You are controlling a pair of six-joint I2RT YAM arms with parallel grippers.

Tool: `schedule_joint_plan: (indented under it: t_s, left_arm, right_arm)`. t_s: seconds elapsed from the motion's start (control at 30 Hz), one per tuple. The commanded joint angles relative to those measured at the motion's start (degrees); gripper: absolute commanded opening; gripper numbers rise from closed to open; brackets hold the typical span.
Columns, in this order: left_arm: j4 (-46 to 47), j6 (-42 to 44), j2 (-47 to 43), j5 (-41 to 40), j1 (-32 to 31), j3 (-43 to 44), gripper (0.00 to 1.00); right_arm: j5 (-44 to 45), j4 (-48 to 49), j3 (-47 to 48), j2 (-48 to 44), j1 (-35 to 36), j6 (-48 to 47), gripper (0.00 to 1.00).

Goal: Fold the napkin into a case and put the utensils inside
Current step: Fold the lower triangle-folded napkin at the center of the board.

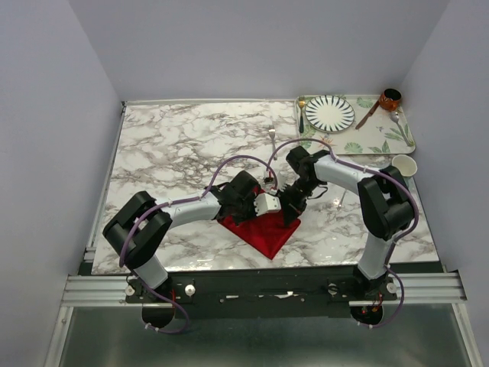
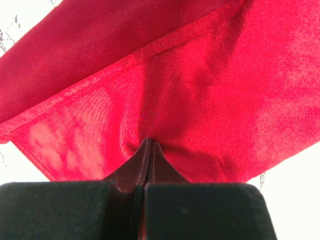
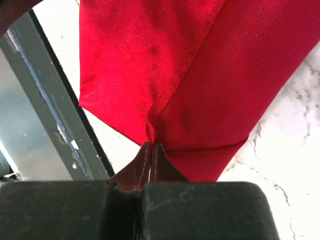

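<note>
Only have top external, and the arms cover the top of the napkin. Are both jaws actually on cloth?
Observer: Left wrist view: the left jaws are shut on a pinched-up ridge of the napkin.
Operator: And the right?
Observer: Right wrist view: the right jaws are shut too, with a small pucker of red cloth between the tips.
Operator: One layer or folded there?
Observer: Folded. In the right wrist view a hemmed edge runs diagonally down to the jaws, with one panel lying over another.
</note>
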Motion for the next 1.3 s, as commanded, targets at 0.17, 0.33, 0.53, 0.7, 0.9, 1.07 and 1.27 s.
schedule_joint_plan:
  t_s: [0.17, 0.33, 0.53, 0.7, 0.9, 1.07, 1.27]
  left_arm:
    - [-5.1, -1.4, 3.8, -0.8, -0.2, -1.5, 0.0]
    - [-5.7, -2.2, -0.2, 2.9, 1.1, -1.8, 0.0]
    - [-2.9, -16.1, -13.9, 18.8, 14.6, -2.2, 0.06]
    - [-2.3, -25.5, -16.7, 21.3, 25.2, 0.3, 0.36]
    - [1.4, -40.3, -7.5, 28.3, 32.6, 3.6, 0.62]
    - [6.2, -42.6, 1.5, 33.7, 34.1, 9.2, 0.73]
    - [9.5, -43.7, 9.6, 36.5, 34.0, 13.7, 0.67]
  right_arm:
    - [1.5, 0.6, -2.7, 3.1, 1.0, 1.3, 0.01]
    - [6.7, 1.8, -0.8, 6.0, 0.9, 3.2, 0.01]
    - [13.2, 1.4, 3.2, 7.5, 1.0, 1.7, 0.01]
    - [16.0, 1.7, 5.6, 8.2, 0.9, -0.7, 0.01]
    - [16.9, 1.6, 5.5, 8.0, 0.9, -2.9, 0.01]
    - [17.0, 1.8, 4.8, 7.3, 1.0, -3.3, 0.01]
    - [16.7, 1.4, 4.5, 7.0, 0.9, -3.2, 0.01]
